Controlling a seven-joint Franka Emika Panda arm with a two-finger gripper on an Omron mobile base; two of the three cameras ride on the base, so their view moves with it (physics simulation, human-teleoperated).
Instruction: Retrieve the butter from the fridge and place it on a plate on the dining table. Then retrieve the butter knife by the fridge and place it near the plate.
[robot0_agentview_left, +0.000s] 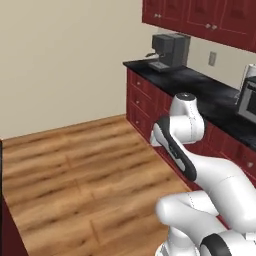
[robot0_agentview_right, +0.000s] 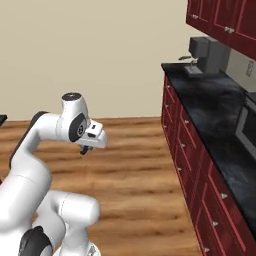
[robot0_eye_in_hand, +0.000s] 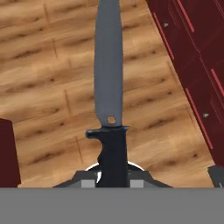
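The butter knife has a long grey blade and a black handle. It points straight out from my gripper, which is shut on the handle. Below it lies wooden floor. In the right base view the gripper hangs under the white hand, out over the floor and left of the red drawers. A red side with a dark top at the left edge looks like a corner of the dining table. The butter, the plate and the fridge are out of view.
A black-topped counter on red drawers runs along the right. It carries a coffee machine and a microwave. Red wall cabinets hang above. Wooden floor spreads open to the left, up to a beige wall.
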